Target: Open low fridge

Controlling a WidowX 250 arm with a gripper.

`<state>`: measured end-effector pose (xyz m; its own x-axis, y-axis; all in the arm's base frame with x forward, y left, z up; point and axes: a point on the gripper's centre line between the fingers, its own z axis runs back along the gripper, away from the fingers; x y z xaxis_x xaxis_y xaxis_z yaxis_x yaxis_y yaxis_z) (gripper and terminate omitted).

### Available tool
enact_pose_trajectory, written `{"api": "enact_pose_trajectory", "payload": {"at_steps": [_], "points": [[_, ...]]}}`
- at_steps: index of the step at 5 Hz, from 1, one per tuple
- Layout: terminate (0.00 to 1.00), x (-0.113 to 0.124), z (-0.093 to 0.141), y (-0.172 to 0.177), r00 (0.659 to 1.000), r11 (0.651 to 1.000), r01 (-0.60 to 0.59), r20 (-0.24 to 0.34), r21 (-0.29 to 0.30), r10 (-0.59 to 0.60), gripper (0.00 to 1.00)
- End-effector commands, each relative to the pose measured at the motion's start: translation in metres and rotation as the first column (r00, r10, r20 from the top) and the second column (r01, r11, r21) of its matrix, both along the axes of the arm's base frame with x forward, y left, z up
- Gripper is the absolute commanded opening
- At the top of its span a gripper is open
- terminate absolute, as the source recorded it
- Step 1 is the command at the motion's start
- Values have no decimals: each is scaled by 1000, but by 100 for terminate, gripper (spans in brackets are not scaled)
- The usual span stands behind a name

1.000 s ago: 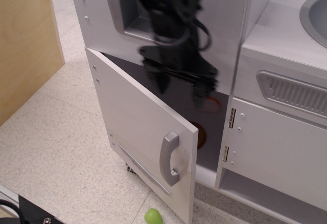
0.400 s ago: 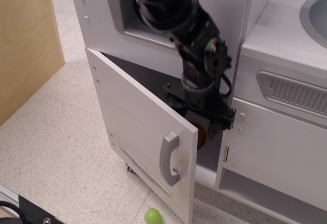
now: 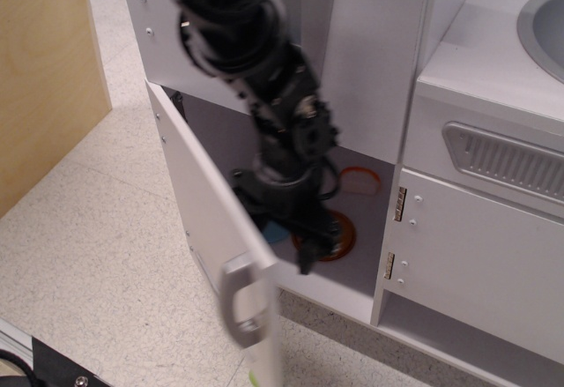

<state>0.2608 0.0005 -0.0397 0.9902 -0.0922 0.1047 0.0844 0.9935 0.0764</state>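
The low fridge's large white door [image 3: 198, 202] stands swung far out to the left, seen almost edge-on. Its curved grey handle [image 3: 242, 303] is blurred by motion. The fridge's inside [image 3: 352, 219] shows, with an orange ring [image 3: 359, 179] at the back and an orange round thing [image 3: 333, 235] on its floor. My black arm reaches down from the top. My gripper [image 3: 275, 233] is inside the opening, just behind the door's inner face, with its fingers apart and nothing between them.
A wooden panel [image 3: 44, 70] stands at the left. To the right are a white cabinet door [image 3: 476, 264] with hinges, a grey grille [image 3: 507, 162] and a grey sink [image 3: 542, 17]. A green ball [image 3: 254, 376] peeks out by the door's bottom edge.
The door has swung much further open to the left. My gripper moved down and left, from the fridge's right side to just behind the door.
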Motion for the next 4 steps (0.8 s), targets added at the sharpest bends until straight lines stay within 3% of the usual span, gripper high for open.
{"api": "enact_pose_trajectory", "payload": {"at_steps": [1,4], "points": [[0,-35,10,50,1000,998,26,15,61,-27,100],[0,-63,21,132,999,985,-36,18,170,34,100]]}}
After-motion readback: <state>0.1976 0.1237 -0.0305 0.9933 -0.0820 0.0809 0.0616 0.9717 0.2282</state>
